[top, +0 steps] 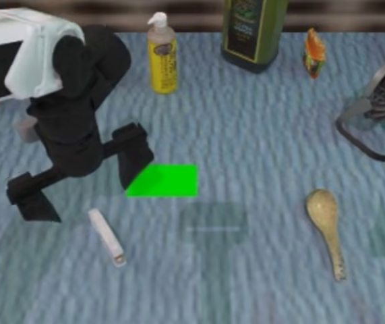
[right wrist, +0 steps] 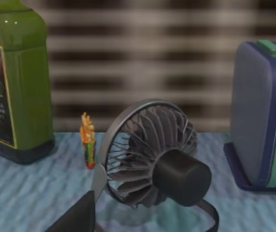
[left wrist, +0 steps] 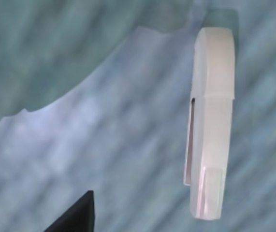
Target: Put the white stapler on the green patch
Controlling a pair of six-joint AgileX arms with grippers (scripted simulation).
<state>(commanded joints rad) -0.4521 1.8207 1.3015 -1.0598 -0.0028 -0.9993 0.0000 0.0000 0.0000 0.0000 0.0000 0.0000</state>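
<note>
The white stapler point(top: 106, 236) lies flat on the blue cloth at the front left, its metal tip toward the front edge. The left wrist view shows the stapler point(left wrist: 210, 125) lengthwise below the camera. The green patch point(top: 164, 181) lies just behind and to the right of it. My left gripper point(top: 87, 194) hovers open and wide above the cloth, just behind the stapler. One of its fingers point(top: 135, 162) covers the patch's left corner. My right gripper point(right wrist: 142, 228) is out of the top view and faces the fan, open and holding nothing.
A yellow pump bottle point(top: 162, 57), a green bottle point(top: 253, 34) and a small orange figure point(top: 313, 52) stand along the back. A dark fan point(top: 381, 111) sits at the right edge, a beige spoon point(top: 327, 226) at the front right. A blue case point(right wrist: 266, 116) stands beside the fan.
</note>
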